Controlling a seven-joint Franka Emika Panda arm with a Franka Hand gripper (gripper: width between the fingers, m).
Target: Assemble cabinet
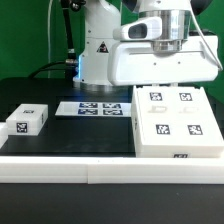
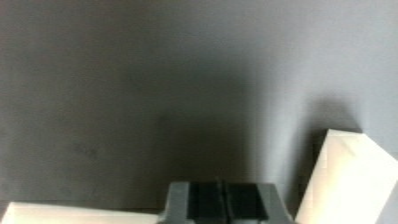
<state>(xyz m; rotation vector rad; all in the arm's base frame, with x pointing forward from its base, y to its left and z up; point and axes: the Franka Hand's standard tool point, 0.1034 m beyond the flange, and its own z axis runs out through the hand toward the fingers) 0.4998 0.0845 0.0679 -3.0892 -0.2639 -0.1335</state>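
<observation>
The cabinet [image 1: 177, 122] is a large white box lying at the exterior view's right, with four tags facing up. My gripper [image 1: 166, 84] hangs on its wide white hand just over the cabinet's far edge; the fingertips are hard to make out there. In the wrist view the two dark fingers [image 2: 196, 203] of the gripper [image 2: 222, 205] stand pressed together with nothing between them, above the dark table. A white corner of the cabinet [image 2: 358, 180] shows close beside the fingers.
A small white tagged block [image 1: 27, 121] lies at the exterior view's left. The marker board [image 1: 95, 108] lies flat in the middle, in front of the white robot base [image 1: 100, 45]. A white strip [image 2: 71, 213] edges the wrist view.
</observation>
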